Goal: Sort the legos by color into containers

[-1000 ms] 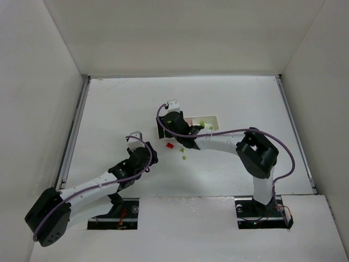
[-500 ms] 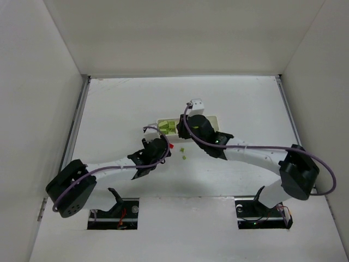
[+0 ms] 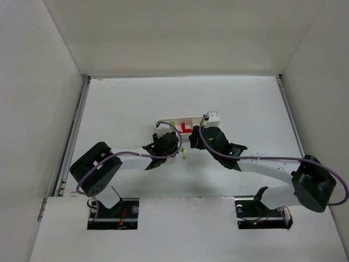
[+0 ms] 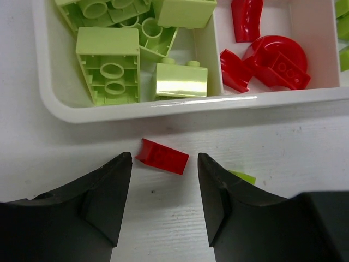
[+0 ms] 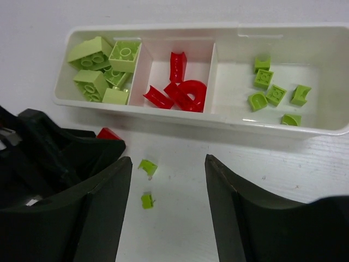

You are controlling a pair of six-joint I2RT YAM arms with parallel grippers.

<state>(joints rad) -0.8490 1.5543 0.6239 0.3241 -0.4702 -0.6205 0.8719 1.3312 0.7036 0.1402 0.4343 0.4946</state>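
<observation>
The white tray (image 5: 229,126) has three compartments: big lime green legos (image 5: 101,71) on the left, red legos (image 5: 177,90) in the middle, small lime green pieces (image 5: 272,90) on the right. A loose red lego (image 4: 162,156) lies on the table just in front of the tray, level with my left gripper's (image 4: 164,179) open fingertips, not gripped. It also shows in the right wrist view (image 5: 108,132). Two small green legos (image 5: 147,166) (image 5: 146,200) lie on the table below my right gripper's (image 5: 168,164) open, empty fingers. In the top view both grippers (image 3: 166,143) (image 3: 197,137) sit at the tray's (image 3: 163,121) near side.
The left gripper's black body (image 5: 49,147) is close beside the right gripper's left finger. One green piece (image 4: 242,177) lies partly under the left gripper's right finger. White walls enclose the table on three sides.
My left arm has stretched forward and right until its gripper reached the red lego by the tray. My right gripper has moved right and back off the tray, uncovering it.
</observation>
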